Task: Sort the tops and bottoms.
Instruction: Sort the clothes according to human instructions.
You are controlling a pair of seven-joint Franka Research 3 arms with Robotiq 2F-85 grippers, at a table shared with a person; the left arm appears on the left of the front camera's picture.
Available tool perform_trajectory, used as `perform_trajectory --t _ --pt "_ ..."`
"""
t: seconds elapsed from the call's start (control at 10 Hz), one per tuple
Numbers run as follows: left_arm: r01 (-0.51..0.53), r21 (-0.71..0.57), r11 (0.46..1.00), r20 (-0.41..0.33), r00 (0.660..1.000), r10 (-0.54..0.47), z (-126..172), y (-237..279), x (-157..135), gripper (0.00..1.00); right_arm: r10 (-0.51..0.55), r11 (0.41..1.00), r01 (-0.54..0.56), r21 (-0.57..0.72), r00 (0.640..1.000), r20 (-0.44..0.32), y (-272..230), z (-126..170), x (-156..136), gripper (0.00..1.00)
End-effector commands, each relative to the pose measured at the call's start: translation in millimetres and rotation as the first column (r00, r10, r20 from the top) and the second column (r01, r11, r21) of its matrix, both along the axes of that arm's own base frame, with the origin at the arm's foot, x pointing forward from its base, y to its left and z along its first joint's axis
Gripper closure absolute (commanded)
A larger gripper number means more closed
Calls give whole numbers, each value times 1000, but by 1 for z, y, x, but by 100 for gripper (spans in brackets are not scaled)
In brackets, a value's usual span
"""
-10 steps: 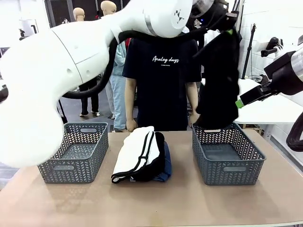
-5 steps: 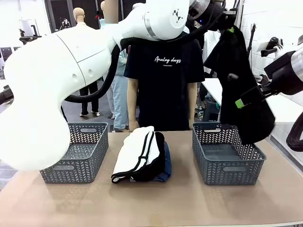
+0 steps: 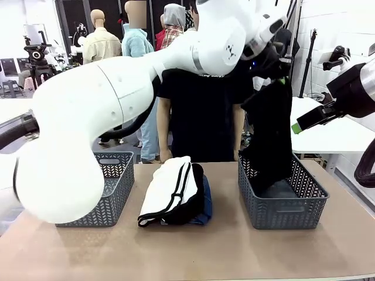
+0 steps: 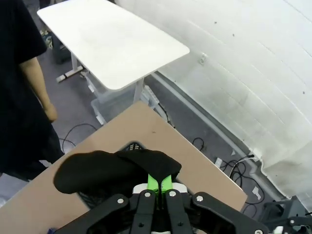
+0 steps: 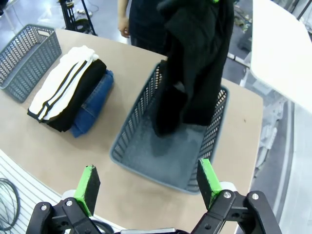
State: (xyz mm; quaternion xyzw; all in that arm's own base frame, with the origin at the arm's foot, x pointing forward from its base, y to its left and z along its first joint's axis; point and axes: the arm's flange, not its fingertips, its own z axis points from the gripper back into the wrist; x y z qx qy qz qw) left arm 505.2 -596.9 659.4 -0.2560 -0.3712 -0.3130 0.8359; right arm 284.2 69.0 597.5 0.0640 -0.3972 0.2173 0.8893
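The left hand [image 3: 282, 75] is clamped shut on a black top [image 3: 268, 134], which hangs down from it with its lower end inside the right grey basket [image 3: 291, 209] on the counter [image 3: 222, 252]. The right hand [image 5: 148, 179] hovers above that basket, fingers spread wide and holding nothing. Near the basket lies a folded pile: a white top with black edging [image 3: 166, 187], a second black top [image 3: 196, 196] and blue jeans [image 3: 205, 213].

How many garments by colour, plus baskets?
White top: 1
Black tops: 2, one hanging from the left hand, one in the pile
Blue jeans: 1
Grey baskets: 2
Total: 6
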Motion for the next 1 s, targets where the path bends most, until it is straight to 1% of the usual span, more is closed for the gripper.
perform_trajectory --t 0.0,0.2,0.3,0.4,0.5,0.6,0.7,0.8,0.9 --pt "9 -11 1000 18 1000 -8 14 5 -3 100 10 1000 -10 5 1000 5 1 0 1 0" --pt "9 -11 1000 18 1000 -8 14 5 -3 100 10 1000 -10 5 1000 5 1 0 1 0" --pt "-1 1 1000 -1 1000 1 -2 -1 1 100 10 1000 -10 5 1000 5 1 0 1 0" --pt "64 9 998 -45 997 -64 -7 -10 -4 100 10 1000 -10 5 1000 5 1 0 1 0" --pt "66 29 997 -88 994 -63 -30 -14 -3 100 10 1000 -10 5 1000 5 1 0 1 0" --pt "71 56 996 -124 990 -64 -60 -18 -4 100 10 1000 -10 5 1000 5 1 0 1 0" --pt "90 69 994 -184 980 -76 -94 -24 -9 100 10 1000 -10 5 1000 5 1 0 1 0" --pt "81 113 990 -216 975 -55 -120 -23 -10 100 10 1000 -10 5 1000 5 1 0 1 0" --pt "64 178 982 -239 971 -20 -139 -19 -12 100 10 1000 -10 5 1000 5 1 0 1 0"
